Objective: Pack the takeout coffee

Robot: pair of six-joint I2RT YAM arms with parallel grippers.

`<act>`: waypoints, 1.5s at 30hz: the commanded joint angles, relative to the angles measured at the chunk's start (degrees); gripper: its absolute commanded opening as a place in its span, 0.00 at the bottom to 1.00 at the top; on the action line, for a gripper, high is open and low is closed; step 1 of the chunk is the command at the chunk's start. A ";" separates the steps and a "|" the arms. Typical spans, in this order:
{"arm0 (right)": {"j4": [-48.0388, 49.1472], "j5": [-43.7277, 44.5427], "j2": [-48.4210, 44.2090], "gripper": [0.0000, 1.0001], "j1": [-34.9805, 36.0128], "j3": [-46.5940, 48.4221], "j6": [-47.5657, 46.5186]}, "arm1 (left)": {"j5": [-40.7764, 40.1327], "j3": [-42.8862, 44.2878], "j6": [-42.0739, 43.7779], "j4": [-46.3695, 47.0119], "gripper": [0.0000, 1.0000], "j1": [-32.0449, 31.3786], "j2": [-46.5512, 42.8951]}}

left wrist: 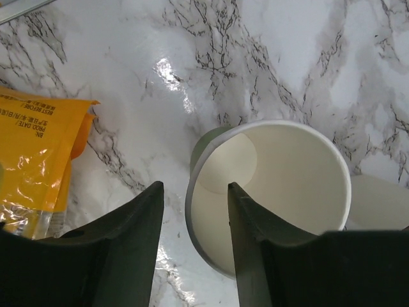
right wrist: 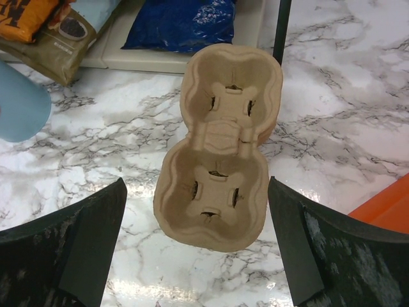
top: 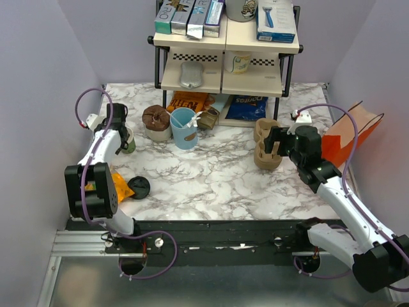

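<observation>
The takeout coffee cup [top: 130,144] stands at the table's left side, olive-green outside and with no lid on. In the left wrist view it [left wrist: 287,173] shows an empty white inside. A round black lid [top: 138,187] lies flat on the table nearer the front. My left gripper [top: 123,136] [left wrist: 193,187] is open and straddles the cup's rim, one finger [left wrist: 249,236] inside and the other [left wrist: 134,236] outside. My right gripper [top: 272,144] [right wrist: 197,181] is wide open just above a brown pulp cup carrier [top: 264,157] [right wrist: 214,173].
A yellow snack packet [top: 120,187] [left wrist: 32,160] lies by the left arm. A light blue cup with a stirrer [top: 184,128] and a brown tub [top: 156,121] stand mid-back. A shelf rack [top: 227,64] stands behind. An orange paper bag [top: 345,137] stands at the right edge.
</observation>
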 commanded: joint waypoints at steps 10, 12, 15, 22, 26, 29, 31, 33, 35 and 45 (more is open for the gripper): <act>-0.69 1.89 -2.62 1.00 0.11 -0.03 -0.32 | 2.19 4.20 2.05 -4.36 0.19 0.22 -0.94; -0.60 1.36 -3.06 1.00 0.11 -0.03 -0.41 | 2.72 3.67 2.49 -4.45 0.18 0.31 -3.68; -0.69 0.57 -4.20 1.00 0.11 -0.29 -0.06 | 3.77 1.48 2.84 -3.84 0.13 -0.13 -10.35; -1.13 -3.82 -8.85 1.00 0.11 -1.43 0.47 | 12.64 -9.15 3.19 1.17 0.00 -2.32 -30.20; -0.52 -6.29 -13.50 1.00 0.11 -2.92 3.01 | 16.25 -14.86 3.11 2.49 0.00 -9.87 -37.25; 0.71 -4.89 -16.23 1.00 0.11 -5.03 6.87 | 19.84 -17.94 1.97 5.04 0.00 -20.91 -38.23; 1.68 -2.70 -18.87 1.00 0.11 -7.48 10.48 | 21.17 -17.78 1.79 5.13 0.00 -27.26 -35.09; 2.12 -1.98 -20.37 1.00 0.11 -8.89 13.12 | 20.12 -16.82 1.61 4.69 0.00 -35.53 -32.62; 2.21 -2.60 -22.13 1.00 0.11 -10.13 13.22 | 19.25 -14.89 1.70 4.95 0.00 -38.96 -29.71; 1.16 -4.88 -21.96 1.00 0.11 -10.66 10.67 | 15.29 -8.56 1.97 9.88 0.00 -50.75 -18.29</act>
